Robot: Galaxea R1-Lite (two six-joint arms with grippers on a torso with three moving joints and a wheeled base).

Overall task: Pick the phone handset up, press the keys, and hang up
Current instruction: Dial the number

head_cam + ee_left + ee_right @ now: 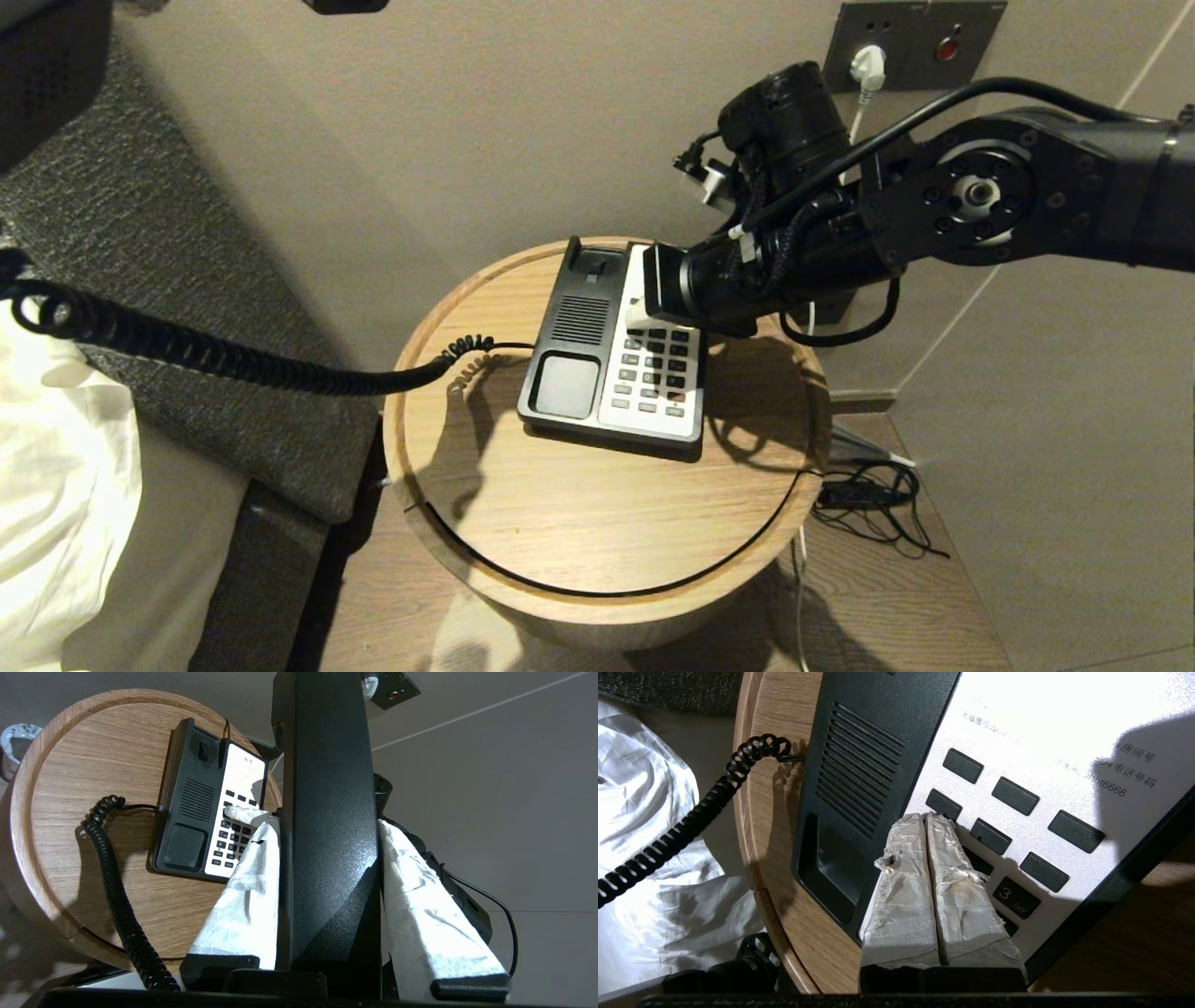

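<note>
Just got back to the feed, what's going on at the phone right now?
The left pincer holds the black handset lifted off the phone, its coiled cord stretched out past the round wooden table. The right pincer, fingers pressed together, has its tips down on the keys near the top of the keypad. Hanging up is not yet done.

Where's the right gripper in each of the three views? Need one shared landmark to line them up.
Head view: right gripper, white-wrapped fingers together, tip down at the top of the dark grey keys.
Left wrist view: its tip shows beside the glossy black handset, over the same keys.
Right wrist view: centre, tip by the upper-left keys.
Shared landmark: the black slotted speaker grille.
</note>
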